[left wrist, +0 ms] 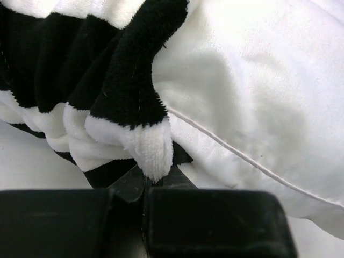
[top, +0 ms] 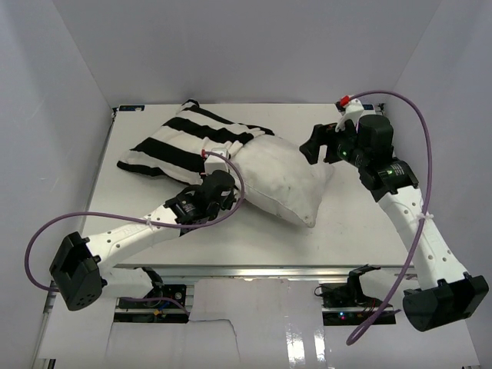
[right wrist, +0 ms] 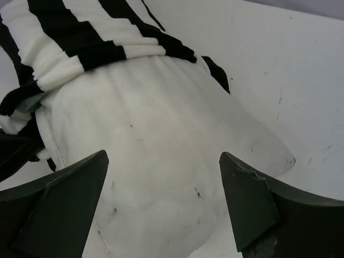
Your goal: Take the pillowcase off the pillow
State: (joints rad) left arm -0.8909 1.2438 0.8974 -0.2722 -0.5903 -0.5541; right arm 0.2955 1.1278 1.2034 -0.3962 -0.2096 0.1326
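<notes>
Pillow [top: 280,181] lying on the worktop [top: 361,223], right end bare, far-left end inside the striped pillowcase [top: 181,142]. The left gripper [left wrist: 145,185], fingers pressed together, pinches the bunched hem of the pillowcase, apparently to drag it off leftward. The right gripper [right wrist: 162,157] hangs over the bare end, fingers spread wide and holding nothing, probably placed to pin the pillow against that pull.

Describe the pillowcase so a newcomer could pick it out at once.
On the white table, a plump pillow lies in the middle. The pillowcase is the fabric bunched over its far-left end, trailing toward the table's far-left corner. It alone has bold black and white stripes; the pillow is plain off-white.
</notes>
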